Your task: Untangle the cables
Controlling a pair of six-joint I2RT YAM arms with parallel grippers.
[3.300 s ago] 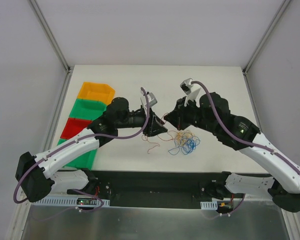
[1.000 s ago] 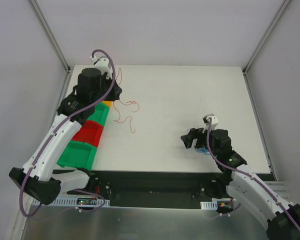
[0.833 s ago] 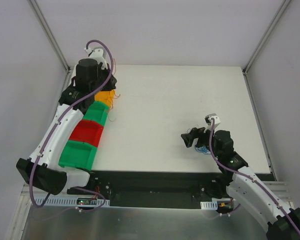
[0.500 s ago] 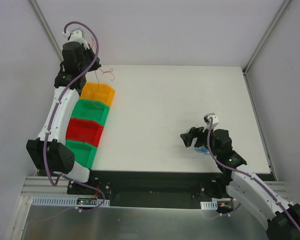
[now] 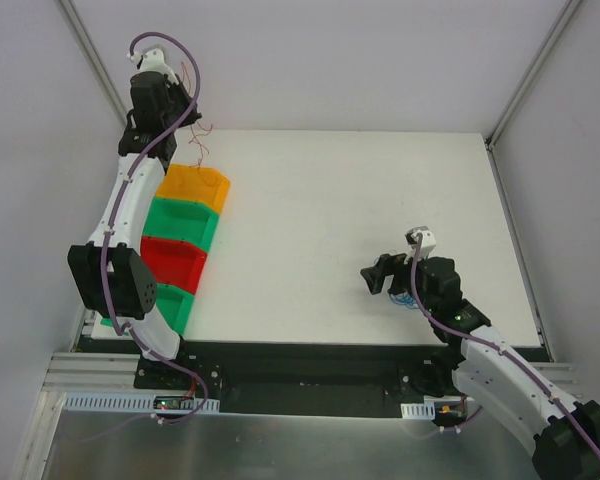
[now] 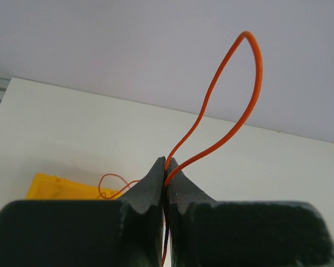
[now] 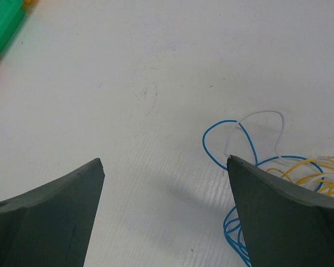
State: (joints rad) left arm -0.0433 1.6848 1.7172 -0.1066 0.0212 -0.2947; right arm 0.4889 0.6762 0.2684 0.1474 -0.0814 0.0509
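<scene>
My left gripper (image 5: 183, 100) is raised over the table's far left corner and shut on a thin orange cable (image 5: 197, 130). In the left wrist view the cable (image 6: 249, 83) loops up out of the closed left gripper (image 6: 167, 162), and its loose end trails down over the orange bin (image 6: 53, 186). My right gripper (image 5: 372, 277) hovers low at the near right, open and holding nothing. The remaining cables (image 5: 406, 298) lie mostly hidden under that arm. In the right wrist view, blue (image 7: 210, 151), white (image 7: 261, 115) and yellow (image 7: 300, 166) strands lie beside the right fingertip of the right gripper (image 7: 164, 161).
Along the table's left edge stands a row of bins: orange (image 5: 193, 185), green (image 5: 182, 222), red (image 5: 170, 262) and another green (image 5: 168, 308). White walls and metal frame posts close in the table on the left, right and back.
My left arm has carried the orange cable from mid-table to the far left corner and raised it above the orange bin. The right arm has moved down and its gripper has opened.
</scene>
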